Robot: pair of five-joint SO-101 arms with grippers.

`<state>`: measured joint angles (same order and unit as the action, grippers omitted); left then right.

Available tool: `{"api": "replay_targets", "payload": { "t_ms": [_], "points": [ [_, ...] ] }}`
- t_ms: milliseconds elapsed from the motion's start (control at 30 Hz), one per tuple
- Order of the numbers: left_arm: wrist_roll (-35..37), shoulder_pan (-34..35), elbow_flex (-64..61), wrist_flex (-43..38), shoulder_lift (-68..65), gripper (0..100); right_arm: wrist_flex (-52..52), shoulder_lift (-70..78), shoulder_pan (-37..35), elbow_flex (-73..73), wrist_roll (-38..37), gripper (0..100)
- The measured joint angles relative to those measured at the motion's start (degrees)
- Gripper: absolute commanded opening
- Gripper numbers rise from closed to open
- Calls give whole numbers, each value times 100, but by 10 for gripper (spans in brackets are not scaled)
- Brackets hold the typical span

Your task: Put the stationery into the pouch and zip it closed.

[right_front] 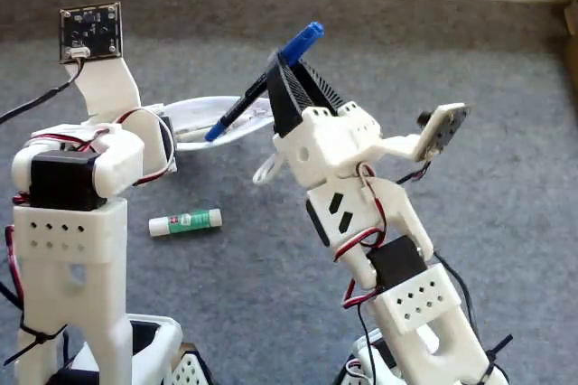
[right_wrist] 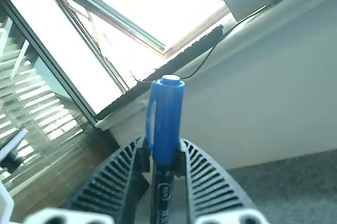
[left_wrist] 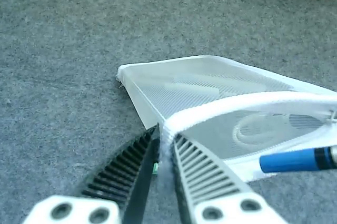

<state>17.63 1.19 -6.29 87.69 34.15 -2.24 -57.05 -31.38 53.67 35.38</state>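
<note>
— Held above the grey carpet, the pouch (left_wrist: 210, 87) has its rim pinched in the left jaws.
— And the pen (right_wrist: 165, 113)?
— Clamped in the right jaws, lower end at the pouch's mouth; the glue stick (right_front: 185, 221) lies apart.

Past my left jaws the pouch (left_wrist: 210, 92) runs off frame, contents too blurred to name; between my right jaws the pen (right_wrist: 164, 113) loses its barrel to the edge.

Bright daylight pours through a window (right_wrist: 152, 3). Below the window runs a plain white wall (right_wrist: 274, 98), with a thin dark cable (right_wrist: 209, 51) trailing down from the window's sill. Slatted blinds (right_wrist: 26, 103) hang beside the window, and grey carpet (right_front: 506, 114) lies beneath it.
</note>
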Motion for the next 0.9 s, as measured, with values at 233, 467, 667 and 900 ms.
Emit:
{"api": "replay_targets", "payload": {
  "t_ms": [233, 467, 667, 900],
  "points": [
    [0, 0, 0, 0, 0, 7, -457, 0, 0, 202, 0, 15],
    [0, 0, 0, 0, 0, 7, -457, 114, 0, 202, 0, 15],
    [0, 0, 0, 0, 0, 7, -466, 1020, 0, 202, 0, 15],
    [0, 70, 0, 0, 0, 7, -475, 1178, -202, 202, 18, 15]
  ]
}}
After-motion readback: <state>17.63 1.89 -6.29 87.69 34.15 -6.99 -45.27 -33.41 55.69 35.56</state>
